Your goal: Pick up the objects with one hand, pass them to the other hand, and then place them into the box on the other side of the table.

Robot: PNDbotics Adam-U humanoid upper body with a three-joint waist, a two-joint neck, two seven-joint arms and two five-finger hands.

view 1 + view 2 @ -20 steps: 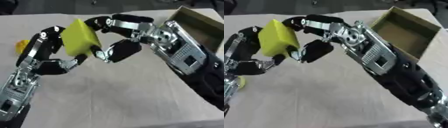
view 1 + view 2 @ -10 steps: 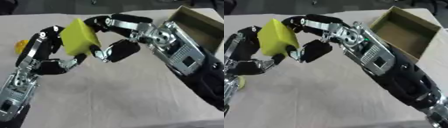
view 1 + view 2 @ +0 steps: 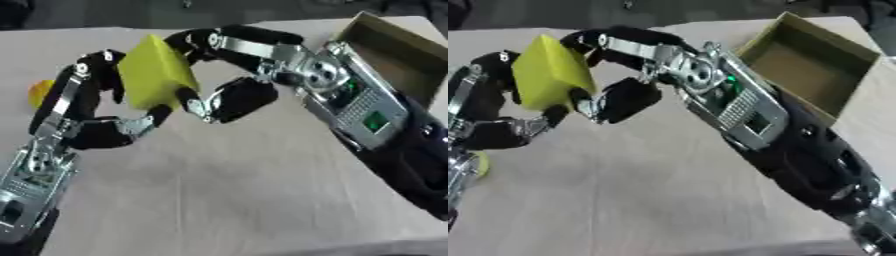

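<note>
Left hand [image 3: 92,117], right hand [image 3: 229,75] both grip yellow block [image 3: 156,74] midair.

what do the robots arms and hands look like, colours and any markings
Both arms are mostly black with silver metal parts. The left hand has black fingers on silver links and a silver ribbed forearm. The right hand has black padded fingers, a round silver wrist joint, then a grey panel with a grid of small holes and little green lights, above a bulky black forearm.
</note>
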